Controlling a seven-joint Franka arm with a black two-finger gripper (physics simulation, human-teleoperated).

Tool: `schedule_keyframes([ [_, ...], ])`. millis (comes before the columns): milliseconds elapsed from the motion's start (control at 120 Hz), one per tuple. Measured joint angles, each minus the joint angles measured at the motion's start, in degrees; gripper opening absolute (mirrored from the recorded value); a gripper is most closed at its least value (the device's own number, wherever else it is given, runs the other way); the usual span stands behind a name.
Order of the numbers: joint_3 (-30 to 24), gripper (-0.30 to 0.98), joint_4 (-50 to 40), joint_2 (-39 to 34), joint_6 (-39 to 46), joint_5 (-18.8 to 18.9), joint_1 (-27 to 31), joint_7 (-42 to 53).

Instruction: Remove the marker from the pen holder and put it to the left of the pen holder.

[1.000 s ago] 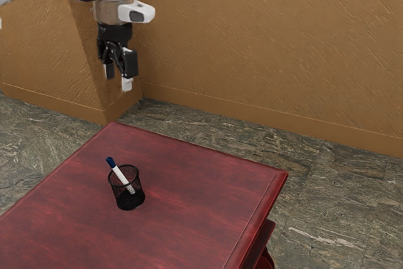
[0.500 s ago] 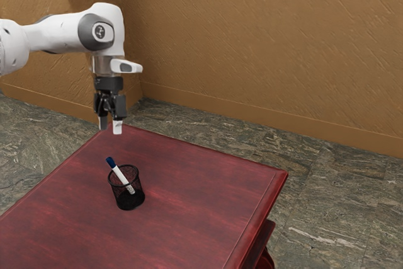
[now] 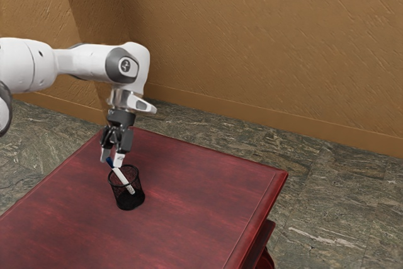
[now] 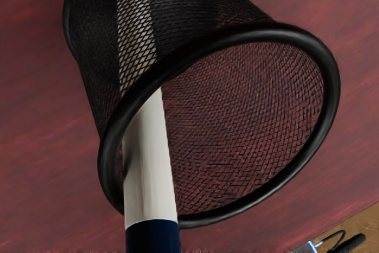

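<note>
Just above the pen holder's rim, my gripper (image 3: 111, 160) points down in the exterior view, fingers apart, with the marker's dark blue cap between the tips. The white marker (image 3: 123, 178) leans inside the black mesh pen holder (image 3: 130, 201), its capped end sticking out over the rim toward the exterior view's upper left. In the wrist view the marker (image 4: 149, 167) crosses the rim of the holder (image 4: 189, 4), and its blue cap reaches the lower edge, close under my hand. Its lower part shows through the mesh.
The holder stands on a red wooden table (image 3: 195, 200), whose far edge runs behind my hand. Brown walls (image 3: 264, 42) rise beyond the stone floor (image 3: 334, 193). A black cable-like item (image 4: 349, 244) lies past the table edge.
My hand has come down from high above the table's far corner and moved toward the holder, reaching the marker's cap. The marker and holder have stayed put.
</note>
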Motion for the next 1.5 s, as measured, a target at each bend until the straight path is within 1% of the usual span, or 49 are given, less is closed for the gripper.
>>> schedule_keyframes([
  [92,0.0,0.68,0.0,0.7,-0.3,0.3,-0.2,-0.7],
  [142,0.0,0.63,0.0,1.2,-0.4,0.4,-0.3,-1.2],
  [192,0.0,0.54,0.0,1.4,-0.5,0.4,-0.4,-1.7],
  [300,0.0,0.29,0.0,1.6,-0.7,0.5,-0.5,-2.6],
  [367,0.0,0.17,0.1,1.5,-0.7,0.5,-0.5,-3.1],
  [442,0.0,0.07,0.3,1.4,-0.8,0.5,-0.7,-3.7],
  [525,-0.1,0.01,0.4,1.1,-0.8,0.5,-0.7,-4.3],
  [775,-0.3,-0.06,-0.6,-3.3,-0.6,0.5,0.4,-6.1],
  [958,-0.6,-0.08,-3.0,-10.2,-0.5,0.5,2.7,-6.8],
  [1033,-0.7,-0.08,-3.7,-11.9,-0.5,0.5,4.2,-7.0],
  [1167,-0.7,-0.08,-4.1,-12.1,-0.4,0.5,7.4,-7.3],
  [1325,-0.4,-0.08,-4.9,-9.6,-0.4,0.5,10.2,-7.6],
  [1500,-0.3,-0.07,-5.7,-8.7,-0.3,0.5,11.4,-7.8],
])
